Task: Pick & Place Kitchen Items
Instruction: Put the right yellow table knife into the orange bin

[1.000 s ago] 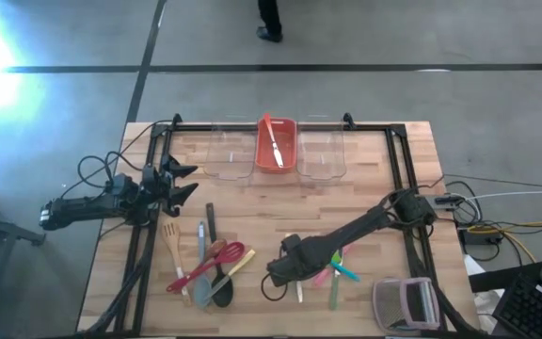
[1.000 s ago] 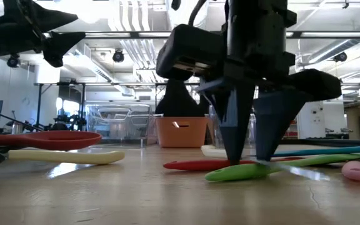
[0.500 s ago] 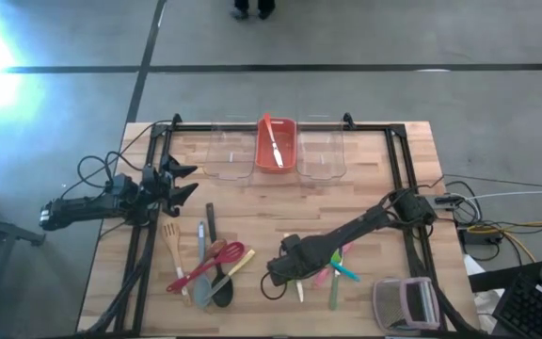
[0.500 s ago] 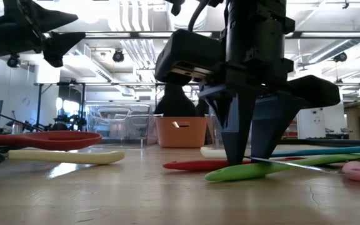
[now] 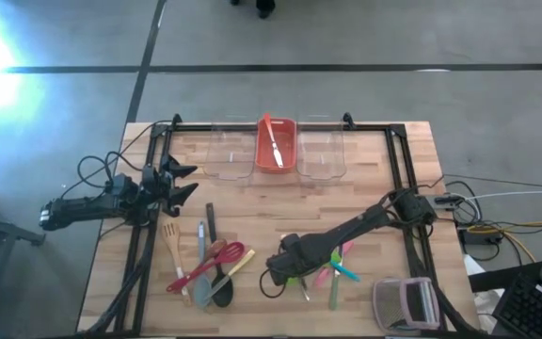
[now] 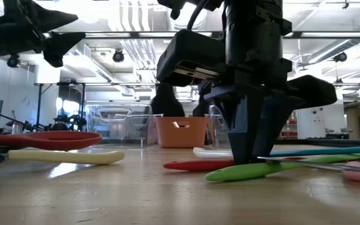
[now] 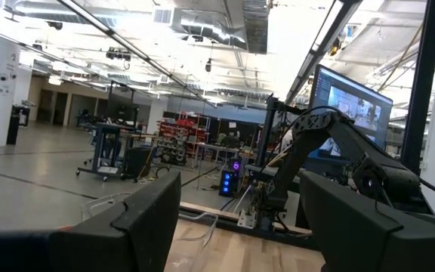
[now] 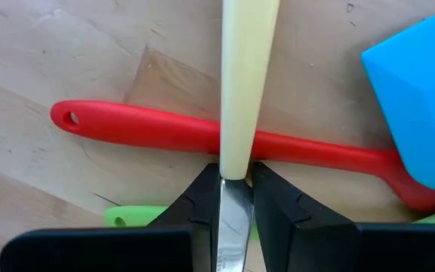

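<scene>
The right gripper [image 8: 235, 198] has just clenched on a cream-handled knife [image 8: 242, 98] lying across a red spoon [image 8: 165, 130] near the table's front. Thin, stiff and light, it is judged slippery at the metal blade [image 8: 233, 219]; the handle is the safer hold. The left gripper [image 5: 179, 181] is held spread at the table's left edge.

Two dark jointed arms, black cables looping off the left arm [image 5: 87, 207], angular wedge-shaped fingers [image 6: 240, 125]

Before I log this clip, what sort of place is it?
Probably a robotics lab or workshop, not a kitchen: a wooden table on bare concrete, exposed ceiling ducts, and a monitor beside racks of equipment.
</scene>
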